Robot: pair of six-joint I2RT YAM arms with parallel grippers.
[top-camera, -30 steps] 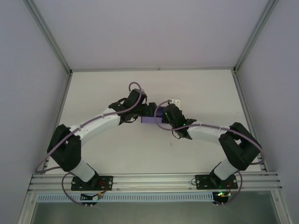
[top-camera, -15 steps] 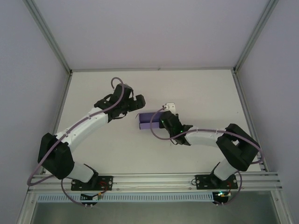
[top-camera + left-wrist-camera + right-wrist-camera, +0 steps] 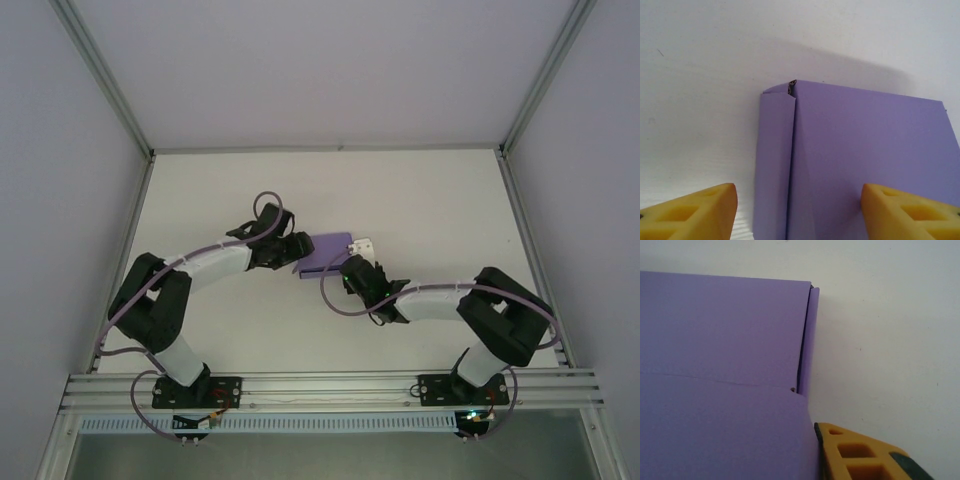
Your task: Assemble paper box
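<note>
1. Lavender-purple card: the paper box lies near the middle of the white tabletop, between the two grippers and well apart from the side walls.
2. Bare tabletop is on every side of it, and the widest free area is behind it.
3. In the left wrist view the box has a narrow folded flap along its left edge, with a small gap at the far corner.
4. The left gripper is spread wide. Its left finger is beside the box, with a strip of tabletop between them. Its right finger is in front of the purple top, and I cannot tell if it touches.
5. The right gripper is at the box's near right corner. One yellow finger is close against the box's right edge. The other finger is hidden, so I cannot tell whether this gripper is spread or closed.
</note>
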